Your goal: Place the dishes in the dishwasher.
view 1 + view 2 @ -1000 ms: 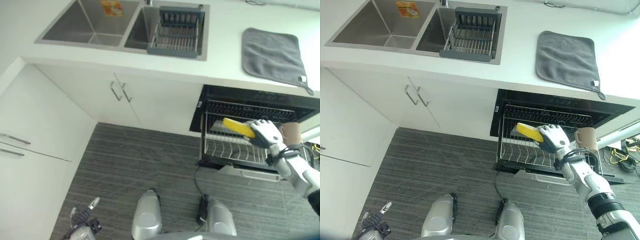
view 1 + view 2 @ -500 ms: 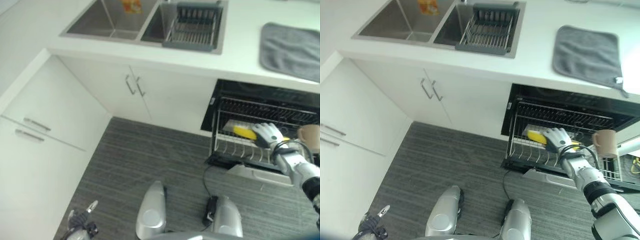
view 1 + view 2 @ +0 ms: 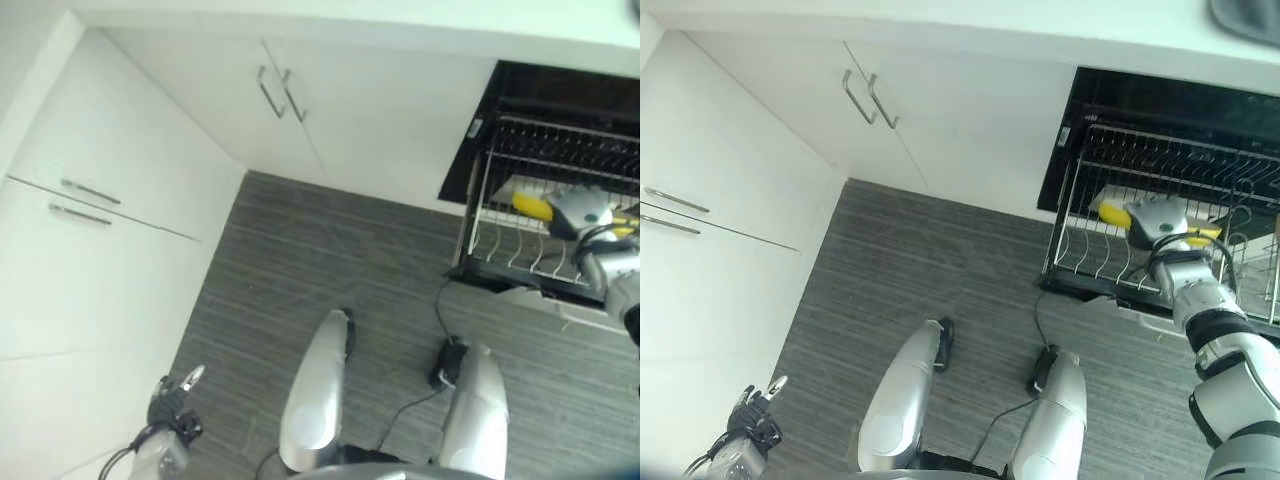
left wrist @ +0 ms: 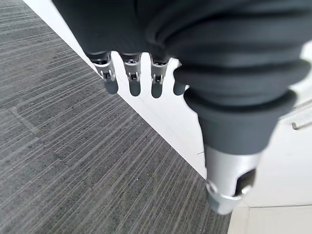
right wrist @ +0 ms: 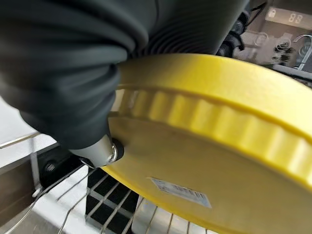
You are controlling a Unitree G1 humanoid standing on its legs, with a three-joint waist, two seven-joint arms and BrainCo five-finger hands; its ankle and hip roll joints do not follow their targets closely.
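Fingers of the right robot hand (image 3: 1160,222) curl over a yellow plate (image 3: 1114,214), with the thumb (image 5: 100,151) pressed against the plate's underside in the right wrist view. The hand reaches forward from the right arm, wrist bent down, holding the plate upright on its edge at the wire rack (image 3: 1110,255) of the open dishwasher (image 3: 1160,110). The rack is pulled out over the grey striped floor (image 3: 940,270). The left robot hand (image 3: 748,418) hangs low beside the white cabinets (image 3: 730,260), its fingers (image 4: 132,80) straight and loose, pointing down and holding nothing.
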